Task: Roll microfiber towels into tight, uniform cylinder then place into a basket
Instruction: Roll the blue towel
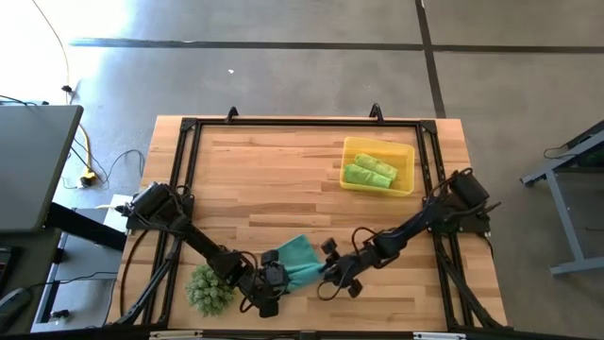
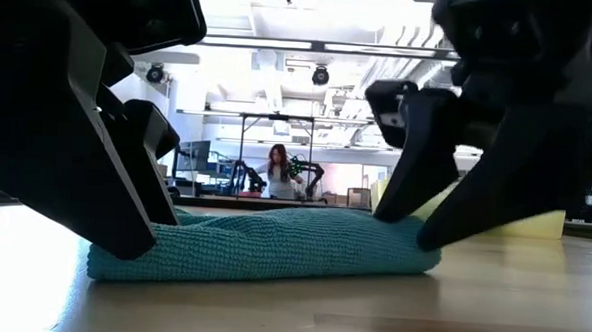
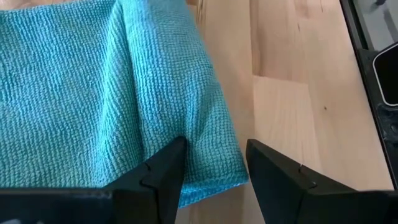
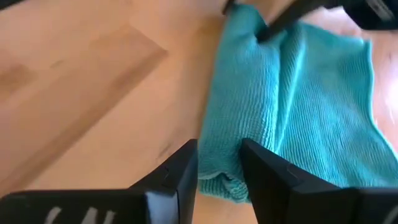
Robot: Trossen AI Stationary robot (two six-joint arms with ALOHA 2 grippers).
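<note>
A pale wooden bench (image 1: 283,179) framed by black rails stands on a grey concrete floor, and the low view looks across it into a bright hall where a person (image 2: 275,171) sits far behind. At the bench's near edge, about midway along it, the left gripper (image 1: 271,280) and the right gripper (image 1: 332,275) meet at opposite ends of the teal towel (image 1: 299,260). The left gripper's fingers (image 3: 163,174) stand spread, straddling one end of the towel's folded edge, one tip at the cloth, the other beyond its edge over bare wood. The right gripper's fingers (image 4: 180,171) stand parted with the other end of the thick fold between them; whether they actually press it cannot be told. The teal towel lies low and flat on the bench, partly rolled, a thick fold along its near side and looser cloth spreading out behind; its long axis runs along the near edge, from one gripper to the other. Just beside the left gripper, toward the near left corner, sits a spiky green plant (image 1: 209,288). Well apart, toward the far right corner, the yellow basket (image 1: 406,151) holds two lime-green towels (image 1: 370,170) already rolled, lying side by side with their long axes roughly across the basket.
</note>
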